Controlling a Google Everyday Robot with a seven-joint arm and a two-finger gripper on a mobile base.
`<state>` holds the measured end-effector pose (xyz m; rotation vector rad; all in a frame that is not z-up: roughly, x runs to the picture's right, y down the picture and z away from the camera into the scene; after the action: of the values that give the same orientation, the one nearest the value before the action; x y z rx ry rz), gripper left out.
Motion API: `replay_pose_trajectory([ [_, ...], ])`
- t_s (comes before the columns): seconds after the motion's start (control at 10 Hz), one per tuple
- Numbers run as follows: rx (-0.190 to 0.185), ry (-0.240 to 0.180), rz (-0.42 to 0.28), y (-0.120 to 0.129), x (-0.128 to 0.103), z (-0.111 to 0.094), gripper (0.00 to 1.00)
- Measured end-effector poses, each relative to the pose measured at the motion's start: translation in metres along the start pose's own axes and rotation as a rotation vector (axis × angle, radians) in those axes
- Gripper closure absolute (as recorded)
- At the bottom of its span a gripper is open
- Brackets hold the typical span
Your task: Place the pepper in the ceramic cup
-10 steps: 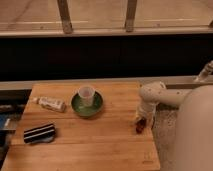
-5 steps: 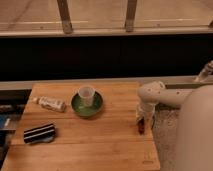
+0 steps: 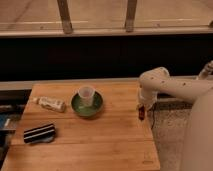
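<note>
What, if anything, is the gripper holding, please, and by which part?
The gripper, near the right edge of the wooden table, appears to hold the slim dark red pepper by its upper end.

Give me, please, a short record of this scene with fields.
gripper: at the right edge of the table, shut on the pepper
pepper: dark red, in the gripper, not yet in the cup
ceramic cup: upright inside the green bowl, left of the gripper
other things: bottle lying at left; black striped object at front left
</note>
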<state>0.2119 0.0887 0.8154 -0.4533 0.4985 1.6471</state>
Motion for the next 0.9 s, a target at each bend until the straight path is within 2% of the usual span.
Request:
replay_pose_trajectory([
  [0.2,-0.02,-0.062,-0.045,0.021,-0.029,-0.033,1.0],
  [0.5,-0.063,-0.154,-0.172,0.088,-0.072,-0.082,1.0],
  [0.7,-0.128,-0.194,-0.273,0.139,-0.091,-0.109,1.0],
  [0.9,-0.178,-0.209,-0.364,0.178,-0.097,-0.127,1.0],
])
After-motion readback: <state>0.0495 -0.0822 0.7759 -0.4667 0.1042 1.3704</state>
